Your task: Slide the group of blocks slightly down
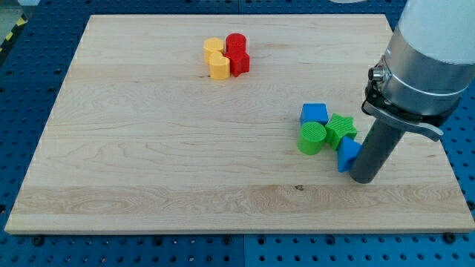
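**Tip sitting low-right of the blue-green cluster; push not yet set up**

We are reading two clusters on the wooden board [148, 148]. Toward 12 o'clock: two yellow blocks [216, 59] touching two red blocks [237, 53], shapes hard to settle. Toward 3–4 o'clock: a blue cube-like block [314, 113], a green star [342, 129], a green cylinder [312, 139] and a second blue block [348, 154], all packed together.

We are taking the blue-green cluster as the likely group, since the rod is working beside it; the task sentence is not saying which, so this is a judgement.

My tip [364, 178] is resting at the cluster's 4–5 o'clock edge, touching or just beside the lower blue block. The rod has no jaws: it is gripping nothing, only leaning bare against, or near, that block.

We are judging the step as repositioning. From this side a push would be sending blocks up or toward 9 o'clock, not down.

The next move is calling for:
- going round the view's right of the cluster to its 12 o'clock side, above the blue cube
- pushing toward 6 o'clock, short and slow
- aiming near the cluster's middle so the blocks are not splitting apart
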